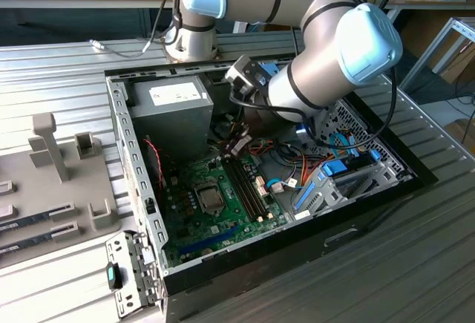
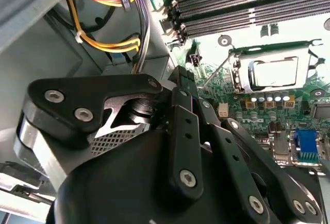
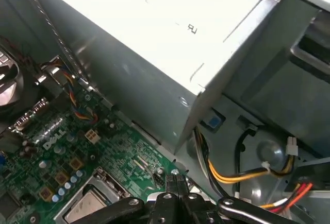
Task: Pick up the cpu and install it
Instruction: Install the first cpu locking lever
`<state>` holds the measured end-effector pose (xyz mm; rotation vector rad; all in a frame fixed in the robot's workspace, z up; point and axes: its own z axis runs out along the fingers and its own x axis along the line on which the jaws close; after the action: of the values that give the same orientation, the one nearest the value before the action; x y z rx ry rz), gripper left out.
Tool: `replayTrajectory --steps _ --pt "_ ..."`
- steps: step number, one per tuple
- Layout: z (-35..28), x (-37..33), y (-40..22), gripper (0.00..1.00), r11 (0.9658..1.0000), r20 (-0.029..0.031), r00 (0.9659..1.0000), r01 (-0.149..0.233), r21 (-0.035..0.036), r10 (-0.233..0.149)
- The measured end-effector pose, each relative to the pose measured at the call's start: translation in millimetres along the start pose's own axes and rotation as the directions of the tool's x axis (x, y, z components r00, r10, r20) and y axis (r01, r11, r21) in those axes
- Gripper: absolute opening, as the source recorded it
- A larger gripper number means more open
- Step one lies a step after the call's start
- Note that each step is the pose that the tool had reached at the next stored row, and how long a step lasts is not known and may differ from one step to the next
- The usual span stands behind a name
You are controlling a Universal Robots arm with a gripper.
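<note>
Gripper: in both wrist views the black fingers are pressed together at their tips, with nothing between them (image 2: 182,78) (image 3: 177,181).
Arm: in the exterior view the grey arm (image 1: 326,63) reaches down into the open case (image 1: 122,126), and its wrist is over the cables near the power supply (image 1: 169,108).
Cpu, place: it lies in the socket on the green board (image 1: 185,223), apart from the fingers and not touched by them (image 1: 210,198).
Cpu from the gripper: in the second wrist view it is ahead of the fingertips and off to one side, lower than they are (image 2: 273,72). In the first wrist view it is close beside the fingertips at the frame's edge (image 3: 87,207).
Cpu, facing: it lies flat with its shiny silver top up.
Cpu, axis: it is nearly square, so no long axis can be told. Its edges run in line with the memory slots (image 2: 247,5).
Socket frame: a metal frame (image 2: 314,67) lies round the chip.
Rod: a thin metal rod (image 2: 215,73) slants between the frame and the fingertips.
Writing: the power supply has a white label on top, too washed out to make out. The board has white lettering near the socket (image 3: 54,140).
Cables: yellow, orange and red wires (image 3: 242,175) run beside the fingers under the power supply.
</note>
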<state>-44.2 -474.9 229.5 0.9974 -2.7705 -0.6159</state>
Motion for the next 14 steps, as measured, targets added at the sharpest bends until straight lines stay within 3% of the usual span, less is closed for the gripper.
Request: replayTrajectory --steps 2,8,12,14 --pt "2.2 2.5 1.6 0.11 1.0000 0.0003 1.0000 0.000 -0.0004 0.000" --pt "5.7 5.6 5.3 0.11 0.9998 0.0124 0.9999 0.006 -0.0164 -0.006" --pt "7.5 11.3 9.4 0.11 0.9998 0.0108 0.9999 0.010 -0.0162 -0.010" --pt "7.6 13.0 9.6 0.11 0.9996 0.0039 0.9997 0.025 -0.0149 -0.025"
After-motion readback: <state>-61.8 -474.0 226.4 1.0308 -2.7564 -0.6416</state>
